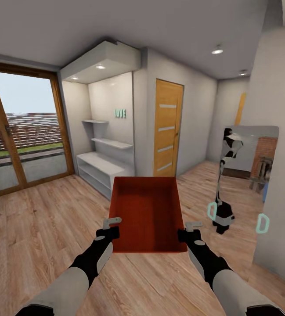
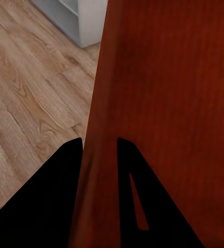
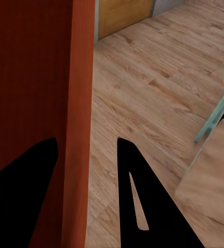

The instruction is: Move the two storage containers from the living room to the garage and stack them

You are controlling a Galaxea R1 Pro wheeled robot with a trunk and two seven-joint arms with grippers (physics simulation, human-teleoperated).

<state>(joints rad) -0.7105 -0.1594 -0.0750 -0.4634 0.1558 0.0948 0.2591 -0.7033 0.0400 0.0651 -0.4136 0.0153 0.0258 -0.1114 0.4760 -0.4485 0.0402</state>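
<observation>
Orange-red plastic sits at lower centre of the head view: one storage container (image 1: 146, 213), open side up, carried clear of the wood plank floor (image 1: 41, 228). We hold it from both sides, which we judge keeps it level for transit. Our left gripper (image 1: 112, 224) clamps the bin's left wall, one finger on each side of the rim, as the left wrist view confirms; our right gripper (image 1: 191, 228) pinches the right wall likewise. Count: one container in sight, two grippers, two orange doors, one near (image 1: 167, 127) and one far (image 1: 240, 109), one glass door (image 1: 19, 131) at left, one white shelf unit (image 1: 100, 153). The setting is wood-floored, with no garage in sight.
</observation>
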